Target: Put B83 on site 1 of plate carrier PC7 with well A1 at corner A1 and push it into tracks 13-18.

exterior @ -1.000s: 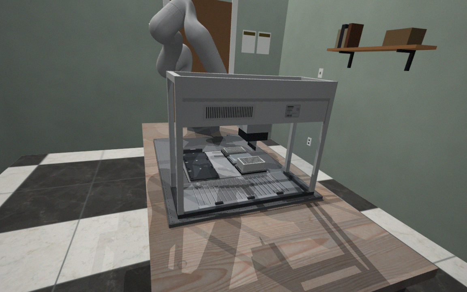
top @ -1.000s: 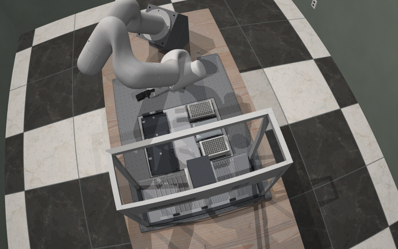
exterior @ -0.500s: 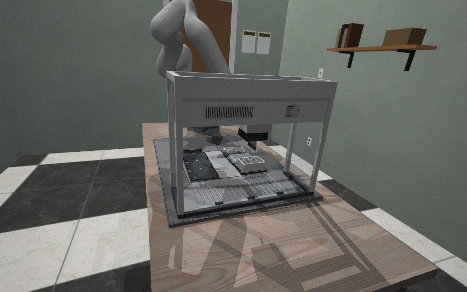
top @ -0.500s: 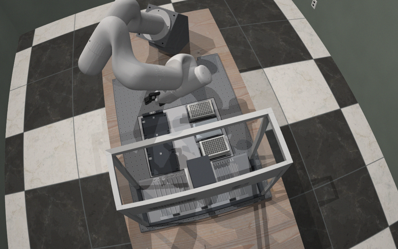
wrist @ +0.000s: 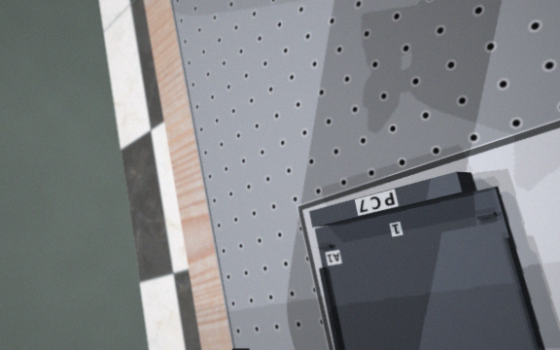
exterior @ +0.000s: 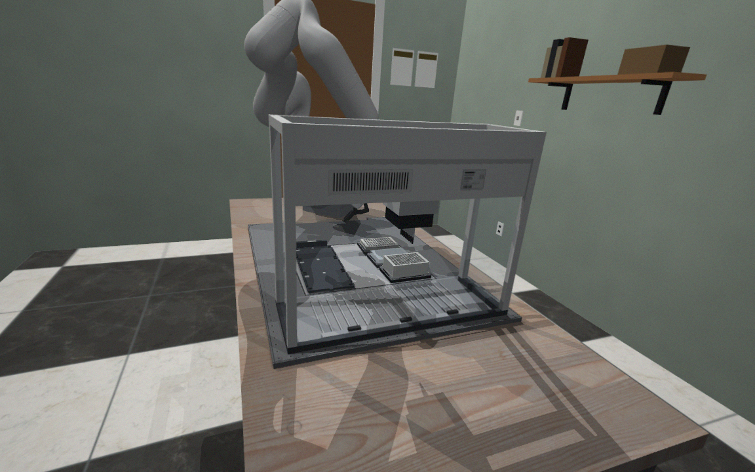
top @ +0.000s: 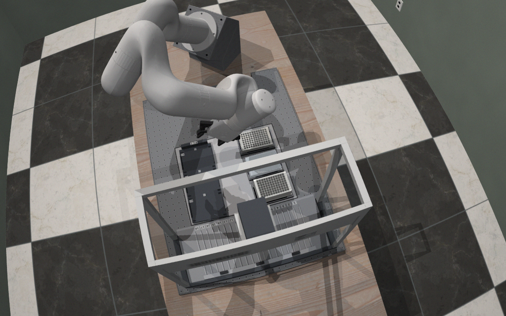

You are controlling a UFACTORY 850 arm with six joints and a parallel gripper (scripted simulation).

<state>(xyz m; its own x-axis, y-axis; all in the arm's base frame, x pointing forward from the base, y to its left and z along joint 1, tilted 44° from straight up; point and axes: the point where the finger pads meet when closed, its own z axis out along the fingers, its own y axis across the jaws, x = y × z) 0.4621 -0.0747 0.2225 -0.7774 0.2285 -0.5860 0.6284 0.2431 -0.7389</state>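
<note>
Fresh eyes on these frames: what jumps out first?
The white instrument frame straddling the far end of the perforated deck. Then the bulky grey arm bent low over the near end, its open gripper above the handle end of the dark carrier PC7.

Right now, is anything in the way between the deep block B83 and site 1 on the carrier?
Nothing visible does. B83 and site 1 of PC7 are parted only by a pale strip of apron. The dark head hangs close beside B83, so lifting may need care.
</note>
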